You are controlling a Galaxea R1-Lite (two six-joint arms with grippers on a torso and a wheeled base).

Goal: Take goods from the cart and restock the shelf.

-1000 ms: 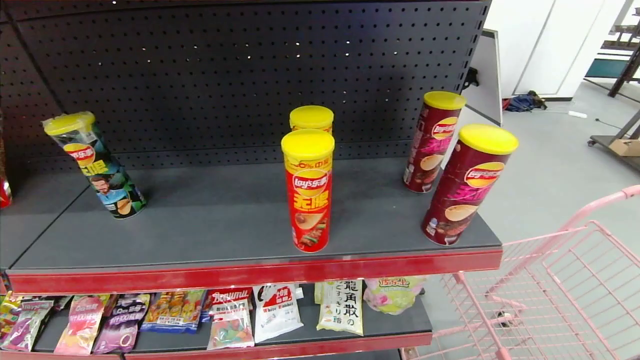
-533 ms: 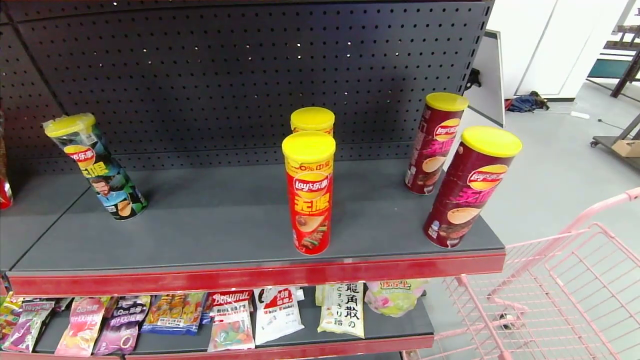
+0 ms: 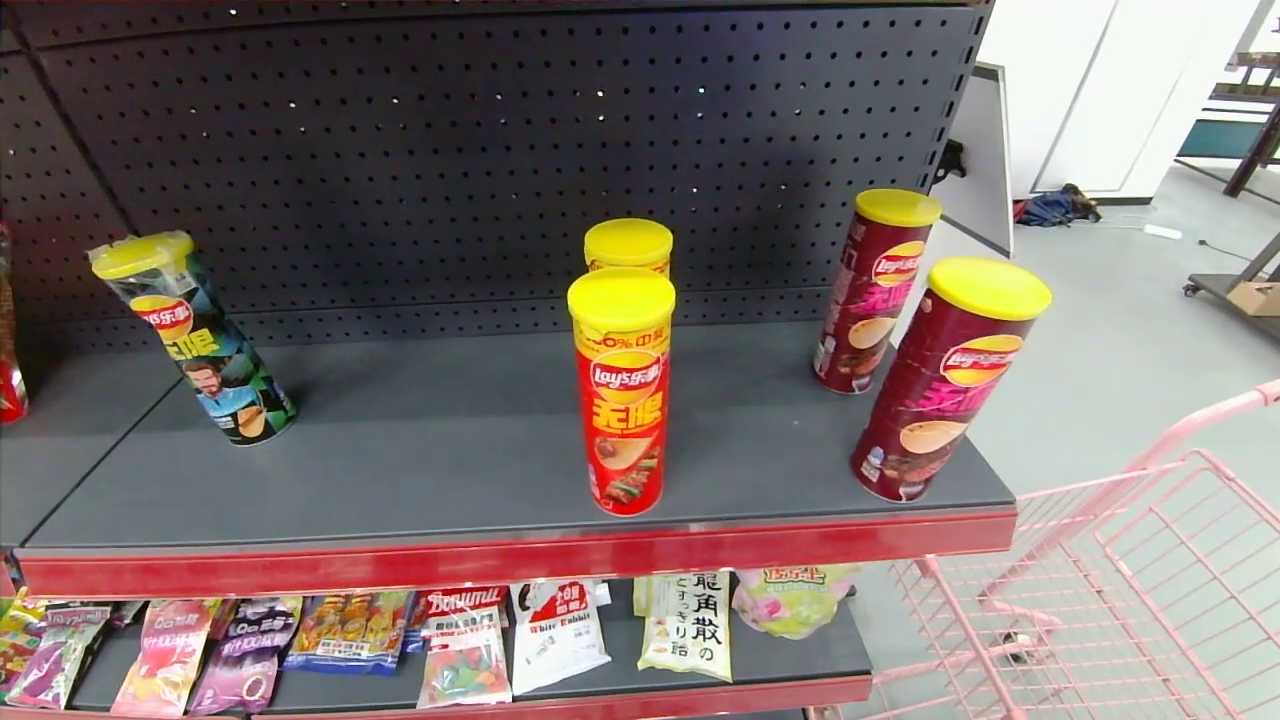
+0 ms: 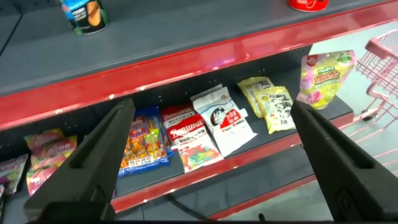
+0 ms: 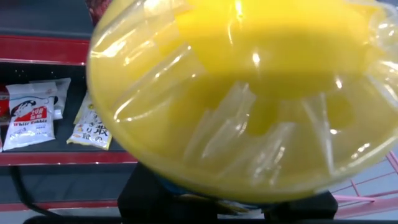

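I have a chip can (image 5: 236, 93) in my right hand (image 5: 199, 200). Its yellow, film-wrapped lid sits right against the wrist camera and hides the grip itself, so it is only my judgement that the hand is clenched on it; nothing else there could bear it. My left hand (image 4: 211, 109) hangs released, fingers (image 4: 93, 155) wide apart, in front of the lower shelf (image 3: 700, 694) and its snack bags (image 3: 460, 640).

I take this for the carry-and-place step. The pink cart (image 3: 1150, 600) stands just past the right end of the upper shelf (image 3: 450, 450). On that shelf a red can (image 3: 622, 400) stands at the front centre with a second can (image 3: 628, 245) behind it, two maroon cans (image 3: 935, 390) stand at the right end, and a teal can (image 3: 200, 340) stands at the left.

Next the held can needs raising to the upper shelf and setting down upright. I would put it beside the teal can, whose lid is film-wrapped too.

Each can carries a round logo and large characters, and the bags show mixed scripts. I leave the print unread.
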